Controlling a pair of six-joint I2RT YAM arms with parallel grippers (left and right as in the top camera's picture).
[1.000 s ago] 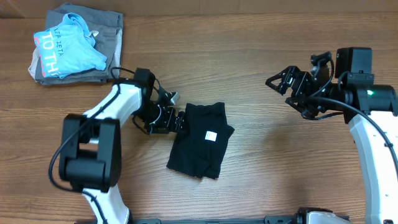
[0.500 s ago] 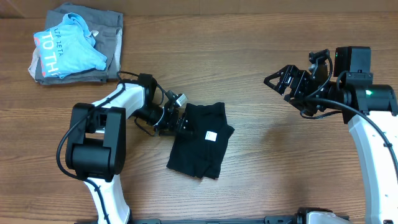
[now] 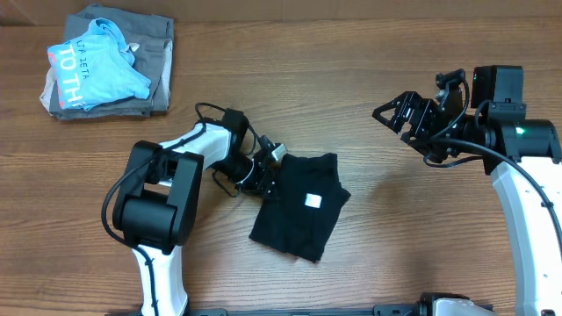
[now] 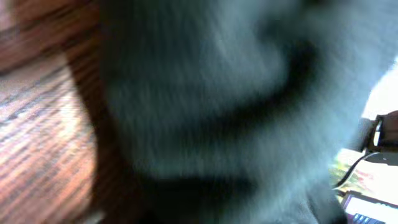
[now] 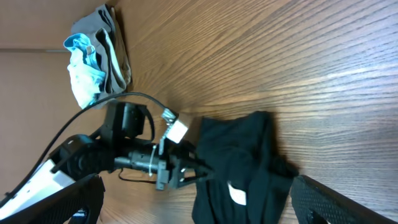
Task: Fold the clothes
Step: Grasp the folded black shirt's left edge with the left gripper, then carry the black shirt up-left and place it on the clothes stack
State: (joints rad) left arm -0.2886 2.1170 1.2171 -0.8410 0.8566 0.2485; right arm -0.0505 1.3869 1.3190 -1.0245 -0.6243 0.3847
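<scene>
Two tools, one garment; overhead + both wrist views.

(a) My L tool (image 3: 270, 173) is sitting low at the left edge of the black garment (image 3: 303, 211) and is pinching that edge. In the R wrist view the cloth is bunching to a point right where the tool tip is meeting it. The L wrist view is giving only blurred dark fabric across nearly the whole frame, w/ a strip of wood grain at left, so I can't read any finger detail there.

(b) The garment is lying rumpled and partly doubled over on the counter (image 3: 369, 228), approx. at centre and slightly toward the near side. Its white label (image 3: 312, 200) is facing up near the middle of the cloth. The lower part is trailing away from the L tool at a slant.

(c) My R tool (image 3: 392, 117) is hovering above the counter on the right side, well apart from the garment, pointing left. Its fingers (image 5: 71, 198) are standing spread wide, one at each lower corner of the R wrist view, and are gripping no cloth.

(d) Far left corner: a light blue shirt (image 3: 92, 75) w/ pink-white lettering is resting on top of a grey garment (image 3: 158, 57). Both are lying well apart from either tool.
</scene>
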